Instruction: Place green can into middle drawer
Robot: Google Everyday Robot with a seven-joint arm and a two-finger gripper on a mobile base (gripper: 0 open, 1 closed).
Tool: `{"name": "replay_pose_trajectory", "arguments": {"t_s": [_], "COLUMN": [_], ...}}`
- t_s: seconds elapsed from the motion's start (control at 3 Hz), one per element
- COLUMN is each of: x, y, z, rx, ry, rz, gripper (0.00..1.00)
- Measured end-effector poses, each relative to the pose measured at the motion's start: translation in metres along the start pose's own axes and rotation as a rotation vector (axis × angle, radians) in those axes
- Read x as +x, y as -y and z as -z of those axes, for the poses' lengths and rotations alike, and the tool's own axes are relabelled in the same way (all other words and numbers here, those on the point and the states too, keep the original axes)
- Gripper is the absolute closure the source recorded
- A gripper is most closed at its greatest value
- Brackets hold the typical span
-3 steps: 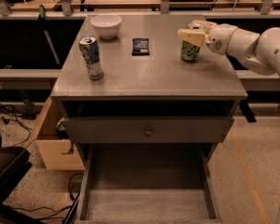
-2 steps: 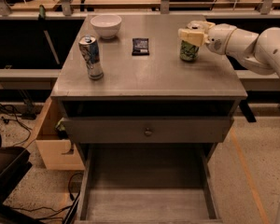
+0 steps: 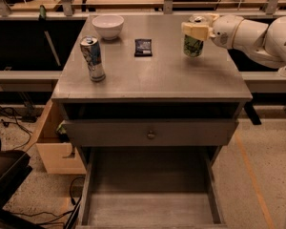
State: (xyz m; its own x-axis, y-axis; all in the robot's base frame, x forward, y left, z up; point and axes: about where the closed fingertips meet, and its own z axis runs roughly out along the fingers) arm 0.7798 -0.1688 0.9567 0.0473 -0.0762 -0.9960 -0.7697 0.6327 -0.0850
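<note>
Slightly higher than a second ago, the green can and the gripper holding it sit at the right rear of the bench; whether the can's base is off the top or touching it, I cannot tell. Nothing else has shifted. At the far left, a light wooden box stands on the floor beside the cabinet. On the bench's left side a tall blue-and-silver can stands upright, with a white bowl just behind it. Near the middle lies a small dark packet. To its right, the cream fingers are clamped across the upper part of the green can, and the white arm reaches in from the right edge. Below the bench top, a drawer with a small round knob is partly out, and under it the middle drawer is pulled wide open, well apart from the can.
</note>
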Motion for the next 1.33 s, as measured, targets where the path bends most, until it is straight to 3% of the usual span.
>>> {"name": "replay_pose_trajectory", "arguments": {"t_s": [0.33,0.67,1.0,1.33], "x": [-0.04,-0.059,-0.054,-0.023], "y": [-0.035,-0.094,-0.155,-0.202], "z": [0.027,0.071,0.117,0.16], "rx": [-0.039,-0.087,-0.171,-0.293], "ry": [0.021,0.042,0.012,-0.032], "rz": [0.067,0.093,0.096,0.064], "gripper": [1.0,1.0,1.0,1.0]}}
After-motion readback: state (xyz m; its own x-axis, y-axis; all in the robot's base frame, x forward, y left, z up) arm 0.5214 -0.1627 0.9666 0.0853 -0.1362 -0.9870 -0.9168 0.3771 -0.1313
